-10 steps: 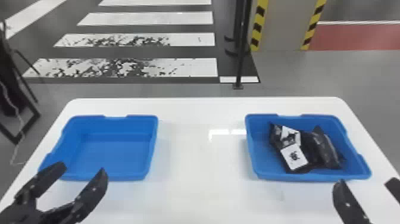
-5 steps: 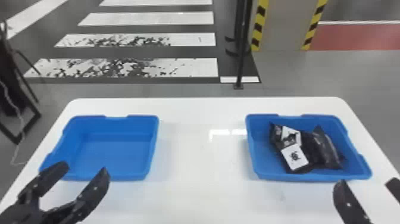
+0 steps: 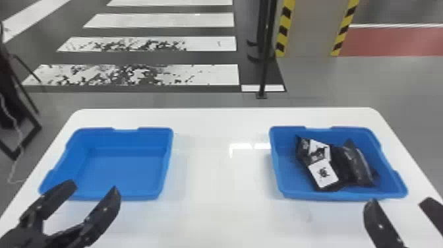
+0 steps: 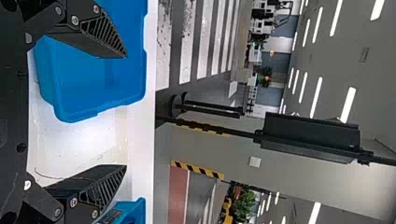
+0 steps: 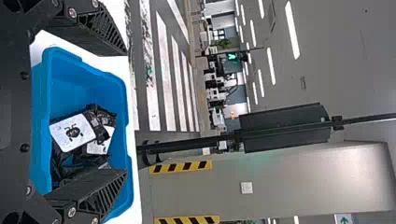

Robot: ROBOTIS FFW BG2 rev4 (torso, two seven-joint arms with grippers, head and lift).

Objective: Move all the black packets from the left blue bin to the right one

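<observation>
Left claw (image 3: 93,188), open: its two black fingers are spread apart at the near side of the left blue bin (image 3: 125,171). Right claw (image 3: 400,201), likewise open, is seen at the near right side of the right blue bin (image 3: 290,179), with a gap between its fingers. Black packets (image 3: 359,166) are contained in the right blue bin, heaped together and partly overlapped; their exact number cannot be told. White labels (image 3: 323,173) are borne on the left part of the heap.

Both bins are supported by a glossy white surface (image 3: 217,198), rounded at its far corners; light is reflected between the bins, beside the right one. Beyond the far edge, a grey floor (image 3: 164,100) is crossed by white stripes (image 3: 171,20), the nearer ones worn in dark patches. A pillar (image 3: 311,29) is edged with yellow-and-black strips (image 3: 284,28), and a slim black pole (image 3: 264,62) is placed just left of it. At far right, a red floor area (image 3: 395,43) is bordered by a white line. At far left, a dark frame (image 3: 31,130) is accompanied by a thin pale cable (image 3: 18,138). Overhead, the room is lit by long ceiling lights (image 4: 316,97), shown in the left wrist view.
</observation>
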